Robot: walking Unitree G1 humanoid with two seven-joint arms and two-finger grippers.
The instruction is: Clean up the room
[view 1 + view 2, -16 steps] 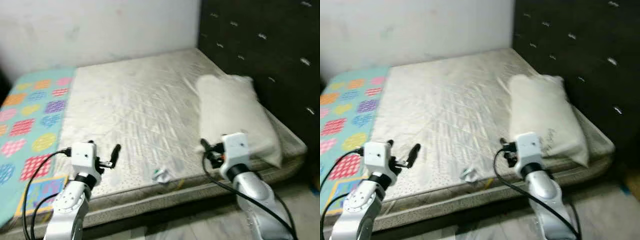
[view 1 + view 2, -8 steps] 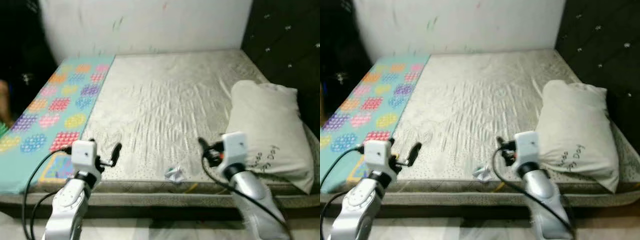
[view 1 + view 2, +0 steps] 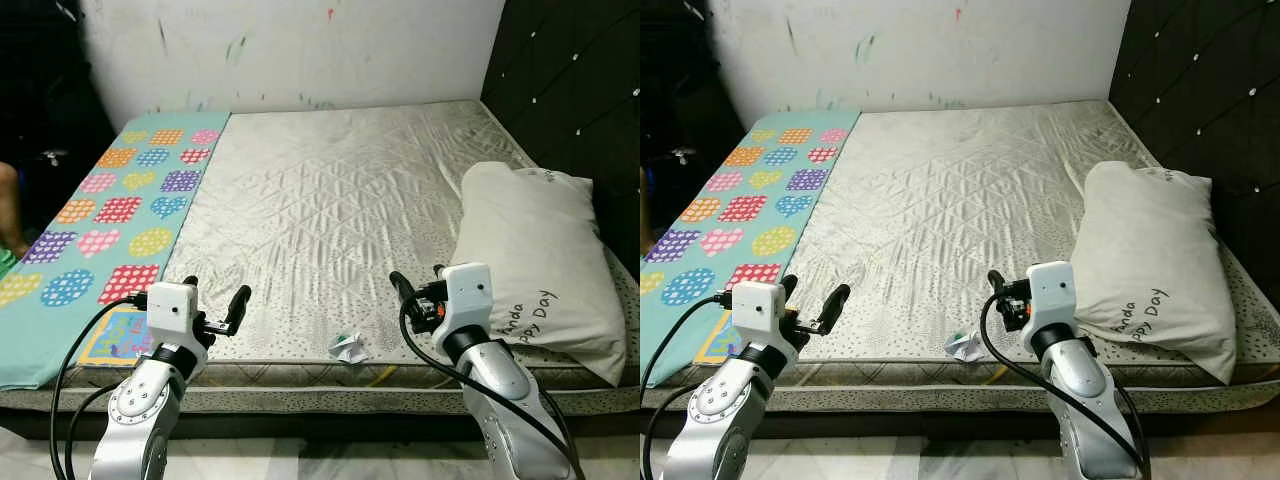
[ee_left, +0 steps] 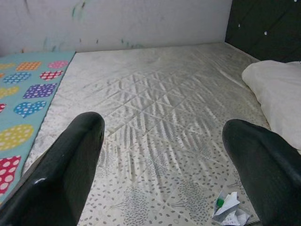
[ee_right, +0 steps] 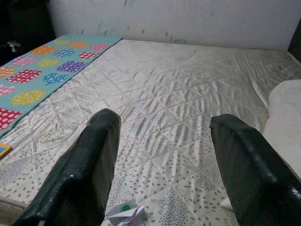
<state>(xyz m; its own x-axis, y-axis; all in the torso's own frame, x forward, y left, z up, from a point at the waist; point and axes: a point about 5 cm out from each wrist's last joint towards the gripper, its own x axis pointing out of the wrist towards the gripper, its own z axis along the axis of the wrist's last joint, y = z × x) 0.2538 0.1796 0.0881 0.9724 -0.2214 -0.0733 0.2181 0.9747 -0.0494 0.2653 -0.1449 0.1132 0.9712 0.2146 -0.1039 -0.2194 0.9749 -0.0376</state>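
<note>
surface: bare quilted mattress (image 3: 340,190), pale grey-cream, wrinkled, dotted print along near edge; sits on a bed base w/ floor strip visible below
room: white wall (image 3: 300,50) behind bed w/ small paint marks; dark tufted headboard (image 3: 570,90) on robot's right; dark area far left
blanket: 1x teal sheet (image 3: 100,215) w/ coloured dotted patches, laid along mattress's left side, hangs over near left corner
pillow: 1x off-white pillow (image 3: 535,260) at right side by headboard, printed text on its near end
trash: 1x crumpled paper scrap (image 3: 348,347), white w/ bit of green, on mattress near front edge, between the 2 arms, closer to right one
left gripper (image 3: 214,304): fingers spread, holding nothing, hovers over front-left edge of mattress
right gripper (image 3: 418,289): fingers spread in wrist view, nothing held, above front edge just right of scrap, beside pillow
count: 2 grippers, 1 pillow, 1 sheet, 1 scrap
</note>
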